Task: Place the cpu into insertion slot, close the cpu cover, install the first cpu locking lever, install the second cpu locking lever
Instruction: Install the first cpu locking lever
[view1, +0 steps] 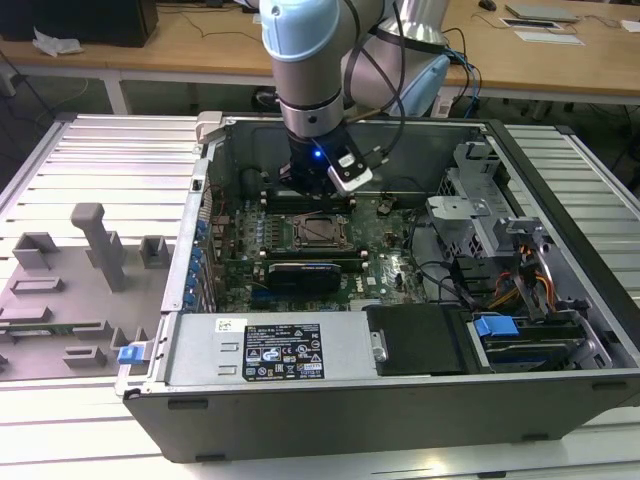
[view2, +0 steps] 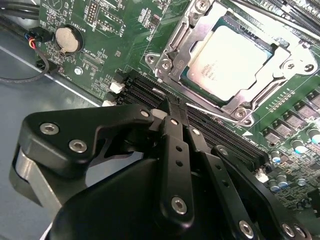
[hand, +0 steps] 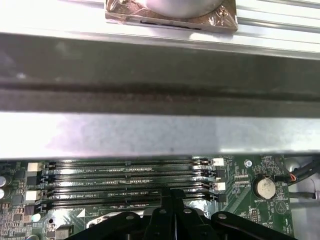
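Note:
The cpu (view2: 232, 57), pale and silvery, lies flat in the insertion slot (view2: 167, 70) on the green motherboard. The cpu cover (view2: 186, 37), a silver frame, lies down around the chip's top. A thin metal lever rod (view2: 216, 111) runs along the slot's edge closest to my fingertips. My gripper (view2: 169, 106) is shut with nothing between its black fingers (view2: 176, 150). It hangs over the long black memory slots (hand: 130, 175) right beside the socket. In the exterior view the gripper (view1: 318, 190) sits just behind the insertion slot (view1: 322, 232), inside the open computer case.
The case's metal wall (hand: 160, 135) rises close behind the memory slots. A coin battery (view2: 67, 39) and cables (view2: 20, 75) lie on the board near the gripper. A black card (view1: 300, 275), the power supply (view1: 270, 350) and drive bays (view1: 500, 250) crowd the case.

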